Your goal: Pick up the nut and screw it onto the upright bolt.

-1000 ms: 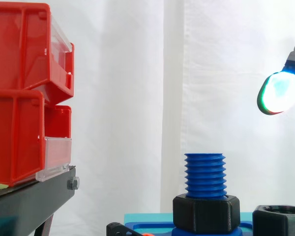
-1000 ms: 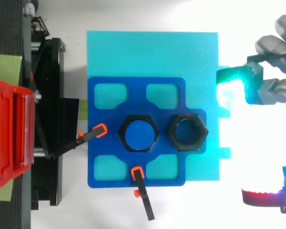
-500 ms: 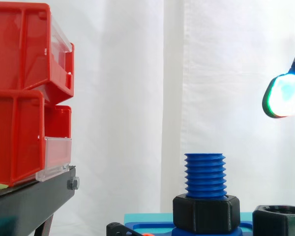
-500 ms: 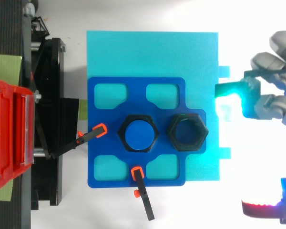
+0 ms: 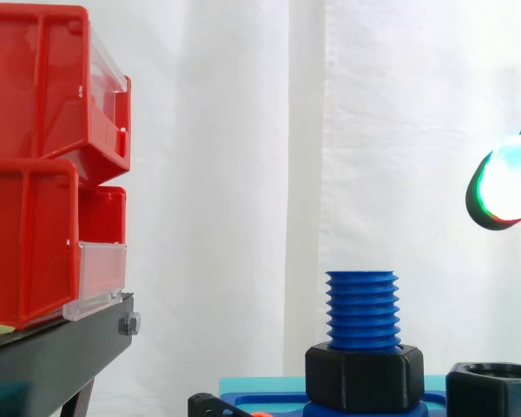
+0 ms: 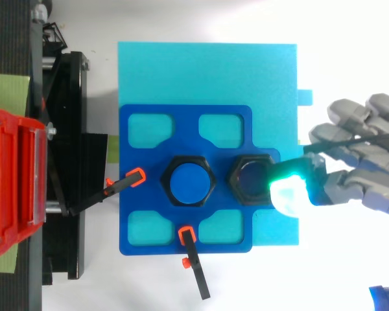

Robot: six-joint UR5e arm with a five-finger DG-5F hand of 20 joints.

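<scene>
Seen from above, the black hexagonal plastic nut (image 6: 236,181) is seated just right of the upright blue threaded bolt (image 6: 188,181). The grey robot hand (image 6: 363,188), released and empty, is held further right of the bolt and higher than its top, one glowing fingertip (image 5: 504,184) over the nut's far edge.

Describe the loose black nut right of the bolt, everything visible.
The nut is black and hexagonal with a round open bore, and looks like matte plastic. It lies flat, bore up, on the dark blue plate, just right of the blue upright bolt and apart from the black hex collar round the bolt's foot. From above, a glowing fingertip of the hand overlaps its right edge. The side view shows that fingertip well above it, so nothing grips it.
</scene>
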